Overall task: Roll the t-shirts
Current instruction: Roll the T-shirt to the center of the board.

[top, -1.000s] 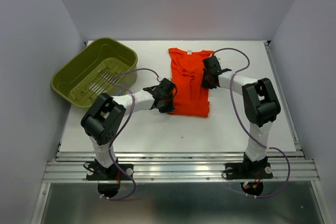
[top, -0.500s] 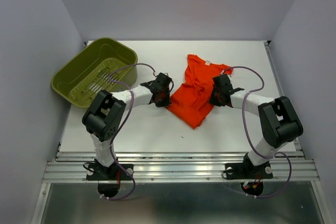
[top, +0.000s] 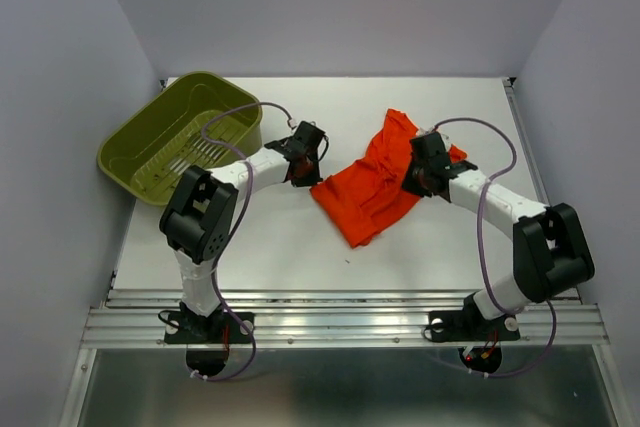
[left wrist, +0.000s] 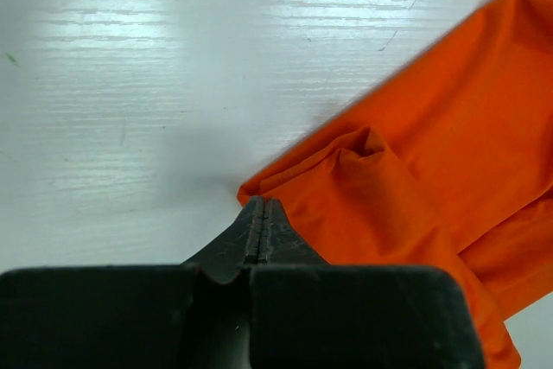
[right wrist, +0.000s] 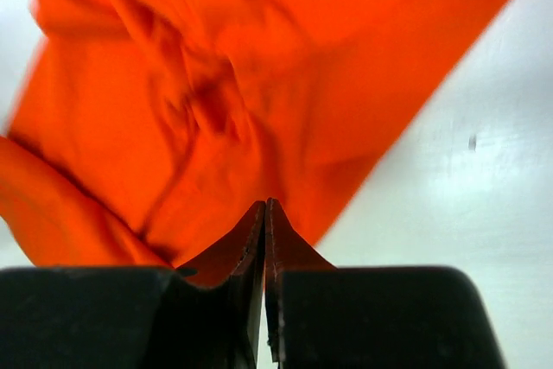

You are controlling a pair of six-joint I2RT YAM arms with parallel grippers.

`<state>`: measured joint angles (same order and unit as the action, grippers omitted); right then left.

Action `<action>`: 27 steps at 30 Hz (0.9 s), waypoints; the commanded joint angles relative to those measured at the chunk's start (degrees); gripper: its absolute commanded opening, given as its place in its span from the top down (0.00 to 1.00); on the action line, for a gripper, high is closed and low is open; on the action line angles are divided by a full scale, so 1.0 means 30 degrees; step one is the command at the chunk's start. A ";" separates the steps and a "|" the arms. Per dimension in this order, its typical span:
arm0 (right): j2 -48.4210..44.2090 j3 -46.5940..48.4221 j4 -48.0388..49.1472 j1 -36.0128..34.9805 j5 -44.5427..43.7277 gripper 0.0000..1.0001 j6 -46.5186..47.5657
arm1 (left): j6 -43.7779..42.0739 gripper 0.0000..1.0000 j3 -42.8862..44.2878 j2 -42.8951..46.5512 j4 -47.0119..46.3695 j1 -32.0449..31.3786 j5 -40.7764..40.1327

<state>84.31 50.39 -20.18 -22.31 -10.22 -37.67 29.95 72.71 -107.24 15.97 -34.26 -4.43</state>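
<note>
The orange-red t-shirt [top: 365, 192] lies bunched and skewed on the white table, right of centre. My left gripper [top: 306, 177] is at its left corner. In the left wrist view the gripper [left wrist: 262, 203] has its jaws pressed together right on that corner of the t-shirt [left wrist: 432, 153]. My right gripper [top: 413, 182] sits on the shirt's gathered right side. In the right wrist view the gripper [right wrist: 265, 203] shows jaws closed to a hairline, tips against the wrinkled, blurred t-shirt [right wrist: 216, 84].
An olive-green slotted basket [top: 140, 137] stands tilted at the table's back left, close behind the left arm. Bare white table [top: 280, 247] stretches in front of the shirt. Grey walls enclose the back and both sides. A metal rail runs along the near edge.
The shirt lay flat and straight; now it is turned, bunched and shifted right. My left gripper moved back-left with its corner. The right gripper swung right and nearer with the other side.
</note>
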 commanded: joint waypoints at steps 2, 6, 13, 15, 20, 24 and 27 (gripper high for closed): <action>0.1948 0.4459 0.0078 0.1573 -0.1281 0.92 0.1508 | -0.0055 1.00 0.0170 0.2287 0.0684 0.0024 -0.0166; 0.5404 0.8266 0.0195 0.2423 -0.0814 0.92 0.2331 | 0.0239 1.00 -0.0563 0.3663 0.0596 -0.0006 0.0420; 1.0973 1.2935 0.0049 0.4357 0.0709 0.93 0.2654 | 0.0708 1.00 -0.1325 0.4399 0.0304 -0.0619 0.1269; 1.2234 1.4224 -0.0243 0.4738 0.0916 0.93 0.2654 | 0.0854 1.00 -0.1443 0.4079 -0.0193 -0.1000 0.2055; 1.3555 1.5079 -0.0273 0.5150 0.0595 0.93 0.2538 | 0.1059 1.00 -0.1179 0.2557 -0.1014 -0.1675 0.2500; 1.3120 1.3646 -0.0215 0.5531 -0.0284 0.96 0.1806 | 0.1148 1.00 -0.1325 0.1149 -0.1864 -0.1675 0.2969; 1.2416 1.1865 0.0223 0.5736 -0.0959 0.96 0.1309 | 0.1003 1.00 -0.1413 0.0448 -0.2041 -0.1675 0.3057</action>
<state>123.90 91.09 -19.16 -5.85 -9.30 -31.92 33.08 68.95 -104.99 11.99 -39.64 3.64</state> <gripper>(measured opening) 0.042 0.025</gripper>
